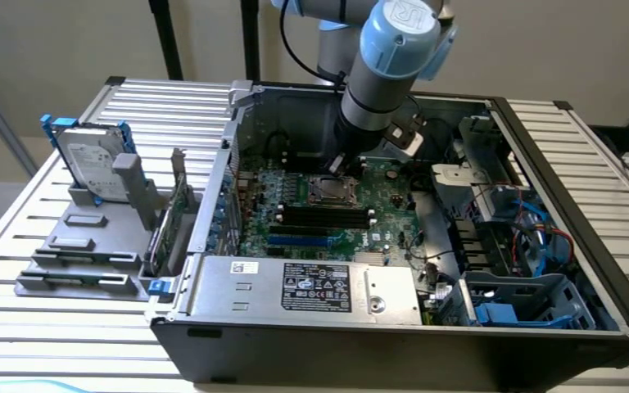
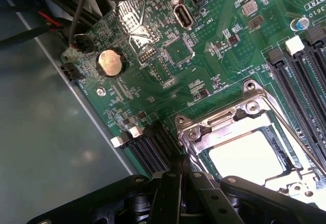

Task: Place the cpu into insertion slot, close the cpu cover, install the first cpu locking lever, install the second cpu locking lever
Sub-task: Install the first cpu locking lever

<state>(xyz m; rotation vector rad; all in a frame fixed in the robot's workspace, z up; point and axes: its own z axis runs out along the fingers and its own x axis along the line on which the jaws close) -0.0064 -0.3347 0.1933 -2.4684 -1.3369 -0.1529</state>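
Note:
The insertion slot point(image 1: 331, 191) sits in the middle of the green motherboard point(image 1: 386, 205) inside the open computer case. In the wrist view the cpu point(image 2: 247, 155) lies in it, its pale top showing through the window of the cpu cover point(image 2: 204, 132), which lies flat over it. A thin wire locking lever point(image 2: 272, 104) runs along one side of the cover. My gripper point(image 1: 344, 169) hangs just behind the slot, low over the board. Its black fingers point(image 2: 170, 193) meet at their tips beside the cover's hinged corner and hold nothing.
Long black memory slots point(image 1: 326, 217) and a blue card slot point(image 1: 298, 241) lie in front of the socket. A power supply point(image 1: 304, 286) fills the case front. Cables and drive cages point(image 1: 511, 246) crowd the exterior view's right. A hard drive point(image 1: 91, 160) stands outside the case.

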